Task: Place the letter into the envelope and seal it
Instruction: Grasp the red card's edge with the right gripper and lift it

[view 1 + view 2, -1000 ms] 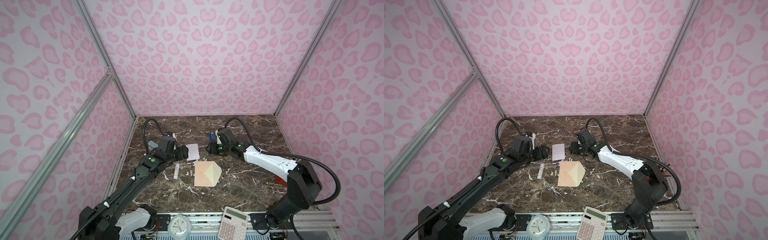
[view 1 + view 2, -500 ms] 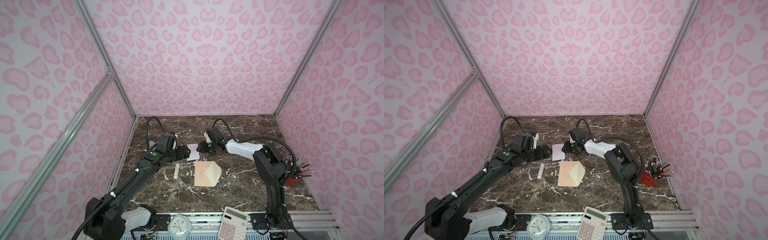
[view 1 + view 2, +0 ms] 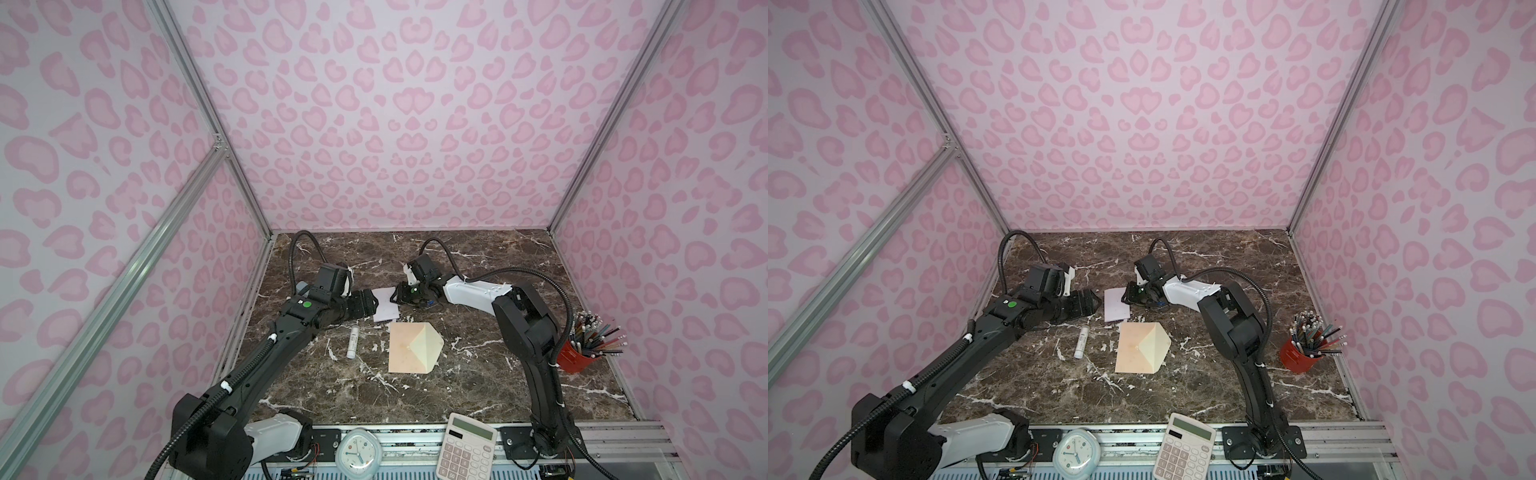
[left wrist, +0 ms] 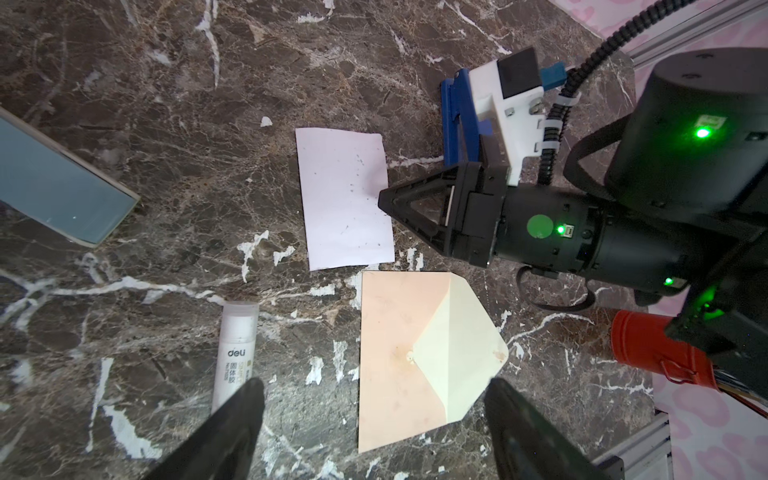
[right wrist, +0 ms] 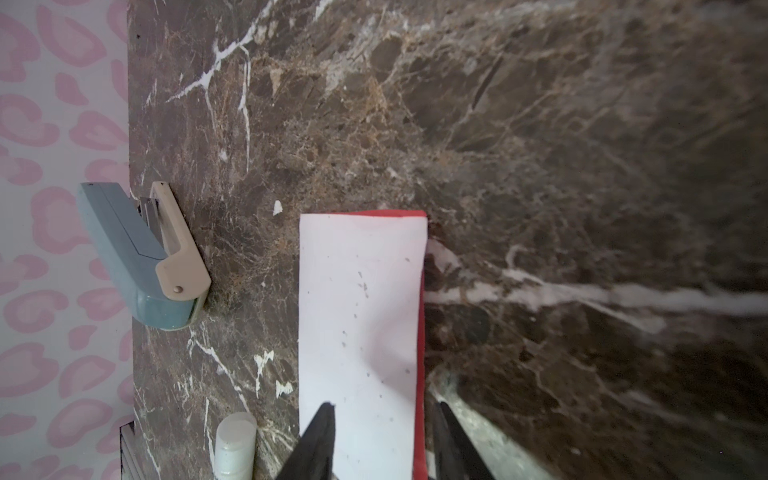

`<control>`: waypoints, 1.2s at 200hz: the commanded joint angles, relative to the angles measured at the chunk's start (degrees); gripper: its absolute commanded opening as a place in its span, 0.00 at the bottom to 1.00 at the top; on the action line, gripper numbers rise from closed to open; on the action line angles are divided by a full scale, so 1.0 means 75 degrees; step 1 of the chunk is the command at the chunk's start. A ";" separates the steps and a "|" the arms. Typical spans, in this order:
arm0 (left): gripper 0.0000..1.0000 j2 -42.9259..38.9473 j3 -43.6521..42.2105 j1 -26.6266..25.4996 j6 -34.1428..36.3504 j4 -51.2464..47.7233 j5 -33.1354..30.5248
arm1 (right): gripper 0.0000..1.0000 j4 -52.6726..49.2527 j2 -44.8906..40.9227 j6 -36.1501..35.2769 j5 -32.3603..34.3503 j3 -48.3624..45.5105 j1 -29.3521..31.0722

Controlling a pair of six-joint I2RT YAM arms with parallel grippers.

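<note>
The letter (image 3: 385, 306) (image 3: 1116, 305), a pale sheet with a red edge (image 5: 361, 324), lies flat on the marble behind the envelope (image 3: 409, 349) (image 3: 1138, 347). That peach envelope lies with its cream flap open, pointing right (image 4: 399, 361). My right gripper (image 3: 395, 293) (image 5: 384, 405) is low at the letter's right side, open. One finger rests on the sheet and the other just past the red edge (image 4: 384, 199). My left gripper (image 3: 371, 304) (image 4: 374, 380) hovers wide open by the letter's left side, holding nothing.
A glue stick (image 3: 353, 341) (image 4: 235, 353) lies left of the envelope. A grey-blue stapler (image 5: 141, 257) sits by the left wall. A red pencil cup (image 3: 575, 353) stands at the right. A calculator (image 3: 465, 449) and a clock (image 3: 357, 453) sit on the front rail.
My right gripper has slid left onto the letter's right edge and its jaws have narrowed. The right arm's elbow has folded upward. The left gripper has barely shifted.
</note>
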 commanded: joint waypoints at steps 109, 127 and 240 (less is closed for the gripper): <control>0.86 -0.1072 -0.0293 0.0017 -0.0150 -0.0626 -0.0334 | 0.14 -0.0230 0.0022 -0.0179 0.0227 -0.0122 0.0156; 0.86 -0.1235 -0.0384 0.0023 -0.0184 -0.0680 -0.0415 | 0.11 -0.0237 0.0032 -0.0163 0.0272 -0.0122 0.0191; 0.88 -0.1214 -0.0345 0.0268 -0.0253 -0.0032 -0.0118 | 0.00 -0.0845 -0.1420 -0.0087 0.0189 -0.0008 0.0087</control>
